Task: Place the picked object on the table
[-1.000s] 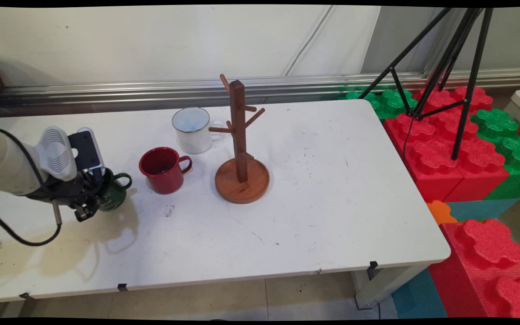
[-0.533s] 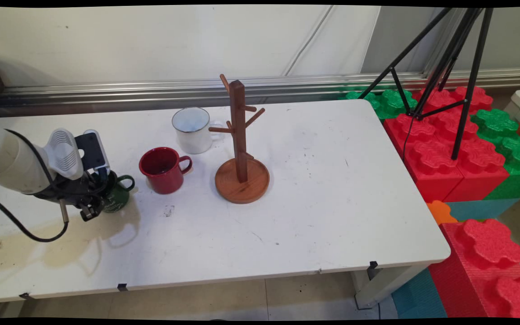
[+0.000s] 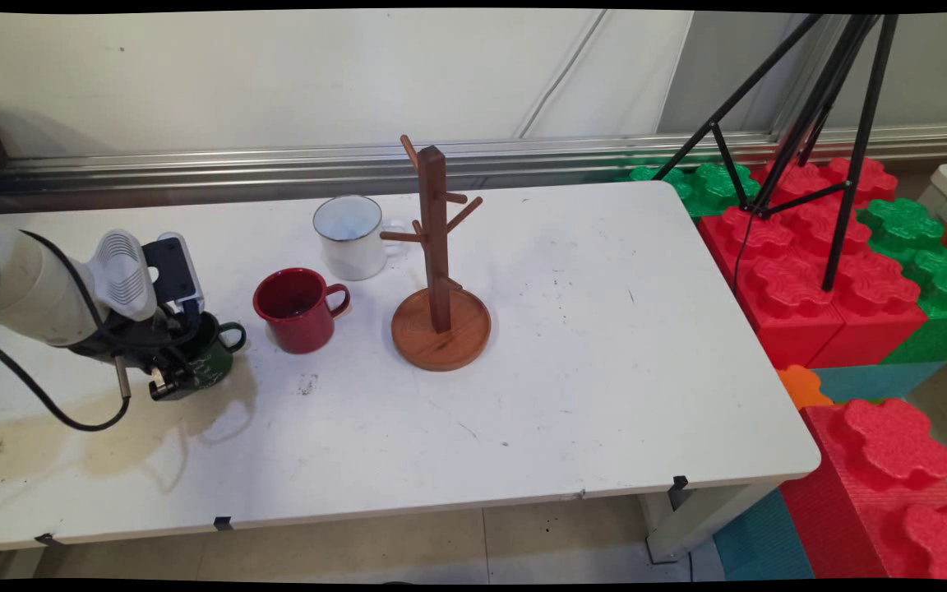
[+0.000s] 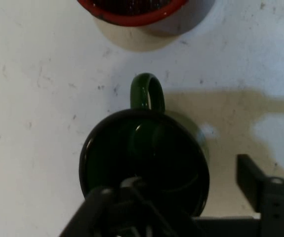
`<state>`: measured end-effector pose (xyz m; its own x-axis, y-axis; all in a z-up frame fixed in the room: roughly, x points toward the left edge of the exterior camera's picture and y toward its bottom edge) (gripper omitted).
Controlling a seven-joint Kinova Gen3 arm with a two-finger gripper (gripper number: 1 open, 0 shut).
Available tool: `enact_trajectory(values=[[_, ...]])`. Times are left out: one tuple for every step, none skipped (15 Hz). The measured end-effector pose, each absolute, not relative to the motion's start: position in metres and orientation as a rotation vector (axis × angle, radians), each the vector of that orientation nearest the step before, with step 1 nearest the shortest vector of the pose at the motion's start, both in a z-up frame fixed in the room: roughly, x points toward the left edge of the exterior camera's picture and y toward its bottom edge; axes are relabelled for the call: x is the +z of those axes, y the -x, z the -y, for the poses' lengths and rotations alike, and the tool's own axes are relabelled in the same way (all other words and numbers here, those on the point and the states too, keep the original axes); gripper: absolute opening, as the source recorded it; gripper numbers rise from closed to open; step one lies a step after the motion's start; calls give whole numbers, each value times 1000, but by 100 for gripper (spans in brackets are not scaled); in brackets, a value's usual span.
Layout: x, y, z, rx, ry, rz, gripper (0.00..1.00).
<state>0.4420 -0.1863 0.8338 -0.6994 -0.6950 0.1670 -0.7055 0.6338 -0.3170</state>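
Note:
A dark green mug (image 3: 217, 360) stands upright on the left part of the white table (image 3: 605, 345), its handle toward the red mug (image 3: 297, 311). My gripper (image 3: 176, 366) comes down on it from the left. In the hand view the green mug (image 4: 146, 153) fills the lower middle. One finger (image 4: 114, 202) reaches inside the cup and the other finger (image 4: 267, 195) stands outside it, a gap away from the wall. The gripper (image 4: 191, 205) is open astride the mug's rim. The red mug's rim (image 4: 132, 10) shows at the top edge.
A white enamel mug (image 3: 350, 237) stands behind the red one. A wooden mug tree (image 3: 438, 271) on a round base rises to their right. Red and green foam blocks (image 3: 810, 271) and a black tripod (image 3: 802, 123) stand off the table's right side.
The hand has shifted a little to the right and come down over the green mug. The mug has stayed in about the same place.

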Motion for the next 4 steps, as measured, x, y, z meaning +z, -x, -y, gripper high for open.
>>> enact_trajectory(values=[[834,-443,187,565,-1201,2811,100],[834,-444,188,565,-1195,2809,100],[834,-445,189,566,-1187,2806,100],[835,-446,190,567,-1178,2803,100]])
